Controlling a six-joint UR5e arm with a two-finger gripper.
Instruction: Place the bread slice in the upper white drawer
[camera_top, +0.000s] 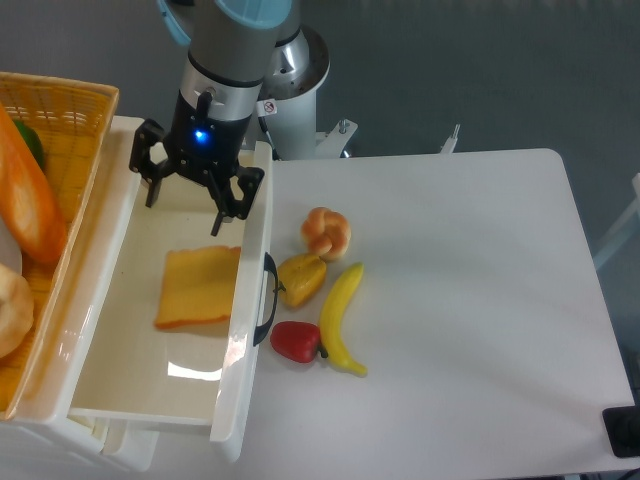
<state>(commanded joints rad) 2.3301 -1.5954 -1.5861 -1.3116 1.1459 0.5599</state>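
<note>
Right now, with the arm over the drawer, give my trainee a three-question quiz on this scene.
1. True or false: the bread slice lies flat on the floor of the upper white drawer.
2. The gripper is: A) shut on the slice, B) open above the drawer, C) out over the table.
3. Fill in: the fruit lying next to the red pepper on the table is a yellow ____.

Key: 1 true. 2 B; its fingers are spread and hold nothing. 3 banana.
</note>
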